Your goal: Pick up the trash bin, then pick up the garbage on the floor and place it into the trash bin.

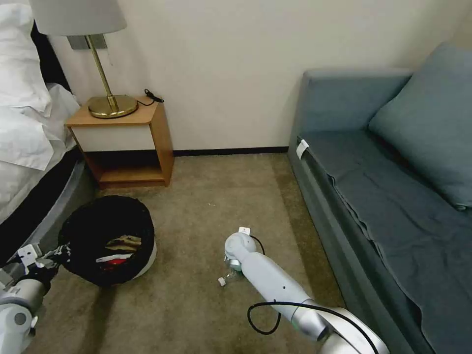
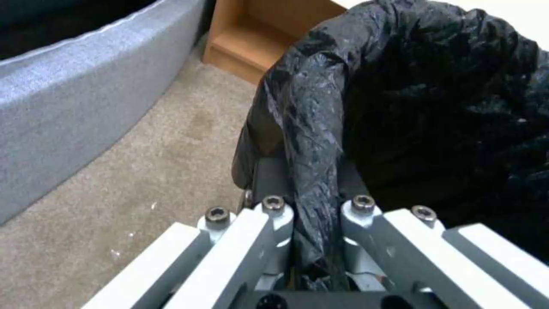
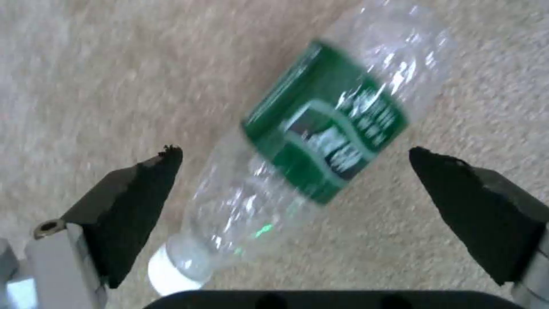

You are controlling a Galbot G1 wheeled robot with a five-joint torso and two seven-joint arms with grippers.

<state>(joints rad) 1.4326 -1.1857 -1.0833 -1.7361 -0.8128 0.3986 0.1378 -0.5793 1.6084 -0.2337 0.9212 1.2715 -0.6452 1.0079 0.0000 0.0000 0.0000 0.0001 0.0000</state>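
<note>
The trash bin (image 1: 110, 241) hangs above the carpet near left, its black liner hiding most litter inside; the left gripper (image 2: 313, 201) clenches its rim. The right gripper (image 3: 294, 165), fingers spread, hovers over the clear green-labelled bottle (image 3: 309, 141), cap partly cut off.

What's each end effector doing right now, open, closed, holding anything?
Left end effector: closed on the trash bin rim, pinching its black liner.
Right end effector: open, empty, fingers straddling the bottle lying on the carpet.
</note>
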